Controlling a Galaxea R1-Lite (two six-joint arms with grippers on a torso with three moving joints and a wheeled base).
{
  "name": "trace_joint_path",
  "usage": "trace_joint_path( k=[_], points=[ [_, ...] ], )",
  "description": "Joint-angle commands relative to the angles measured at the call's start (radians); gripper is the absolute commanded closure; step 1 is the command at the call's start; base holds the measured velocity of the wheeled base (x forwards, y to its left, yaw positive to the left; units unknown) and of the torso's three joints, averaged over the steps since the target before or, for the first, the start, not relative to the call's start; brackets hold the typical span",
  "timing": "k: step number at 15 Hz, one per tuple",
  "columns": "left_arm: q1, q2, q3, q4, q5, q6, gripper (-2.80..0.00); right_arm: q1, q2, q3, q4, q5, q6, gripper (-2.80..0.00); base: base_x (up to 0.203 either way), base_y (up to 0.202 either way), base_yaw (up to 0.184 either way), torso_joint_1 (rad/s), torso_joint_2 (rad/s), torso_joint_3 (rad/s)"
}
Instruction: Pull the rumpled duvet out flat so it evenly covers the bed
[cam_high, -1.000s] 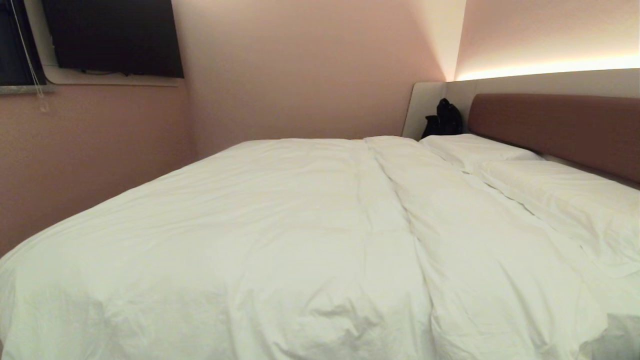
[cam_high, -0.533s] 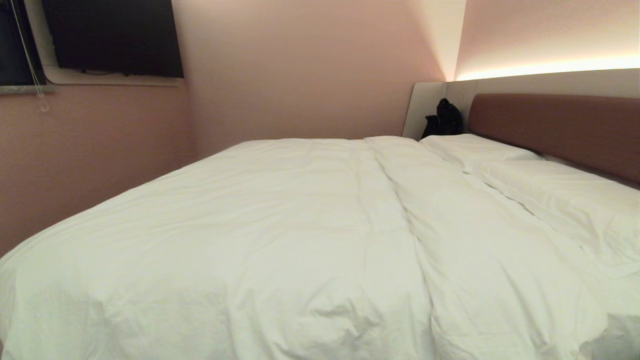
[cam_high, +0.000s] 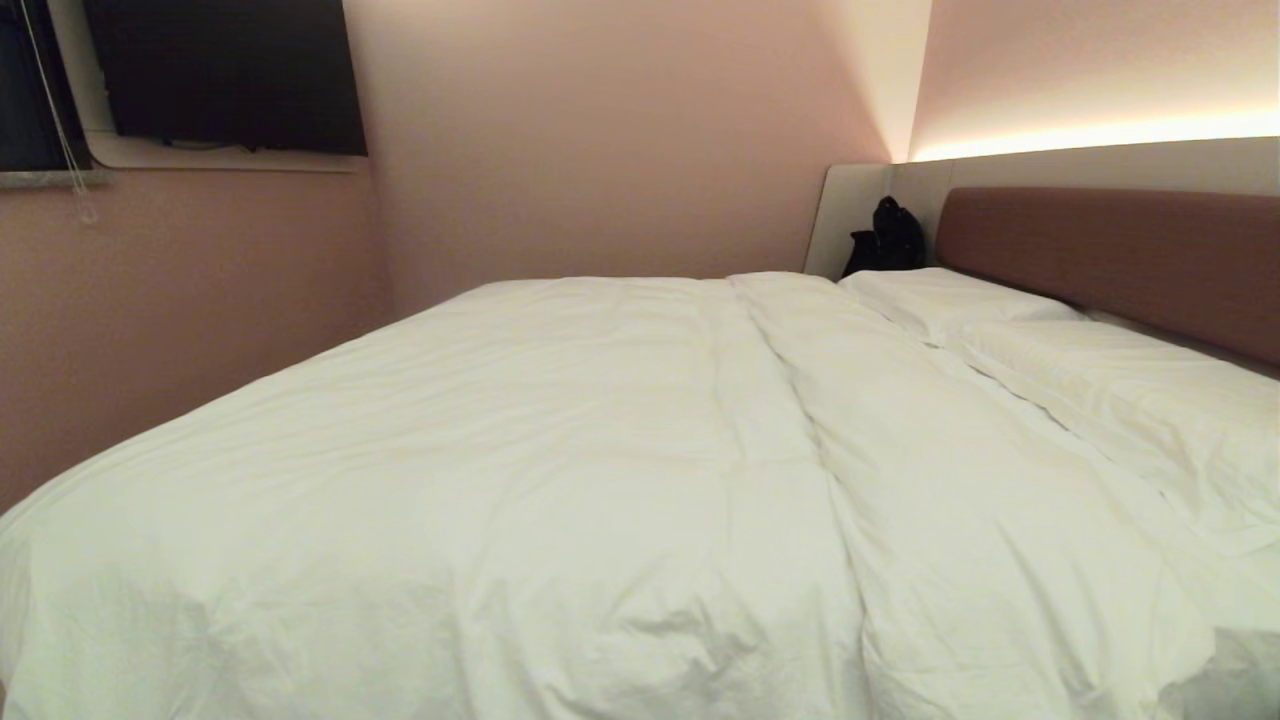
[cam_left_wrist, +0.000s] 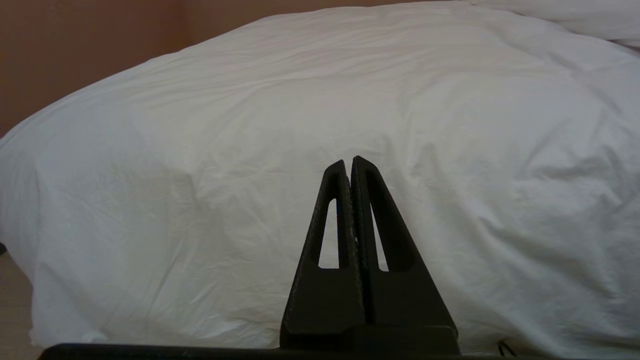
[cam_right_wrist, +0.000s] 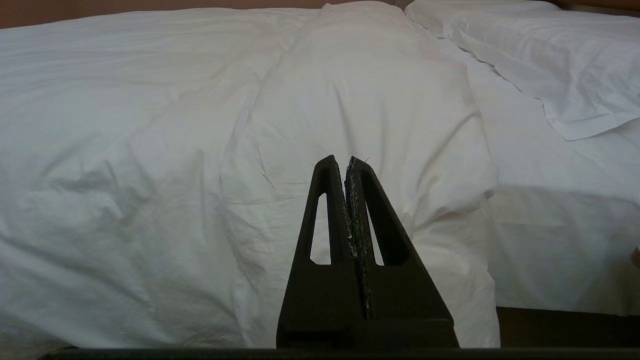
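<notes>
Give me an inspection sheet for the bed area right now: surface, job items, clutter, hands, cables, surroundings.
Surface: bed, white sheet bare beside the pillows.
Job's things: duvet spread over the bed, long ridge down its length, short of the pillows.
Clutter: black bag in the far corner.
Hands: left hand and right hand shut, empty, before the duvet's near edge.
Cables: thin cord by the window.
Surroundings: dark screen, brown headboard, pink walls.

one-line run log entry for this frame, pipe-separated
duvet: spread over bed, folded ridge near pillows | left gripper: shut, empty, facing duvet | right gripper: shut, empty, facing ridge
</notes>
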Motion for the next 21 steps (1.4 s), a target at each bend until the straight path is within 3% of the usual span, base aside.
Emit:
trace_joint_path(
  k=[1, 5, 21],
  points=[
    [0.0, 0.001, 0.0, 0.0, 0.0, -0.001, 0.0, 0.0, 0.0, 0.0, -0.001, 0.001, -0.001, 0.0, 0.0, 0.0, 0.0, 0.0, 0.0, 0.0],
    [0.0, 0.001, 0.0, 0.0, 0.002, -0.011, 0.0, 0.0, 0.0, 0.0, -0.001, 0.001, -0.001, 0.0, 0.003, 0.081, -0.005, 0.003, 0.0, 0.002],
    [0.0, 0.001, 0.0, 0.0, 0.002, -0.017, 0.0, 0.0, 0.0, 0.0, -0.001, 0.001, -0.001, 0.0, 0.0, 0.195, -0.001, 0.001, 0.0, 0.001]
  ],
)
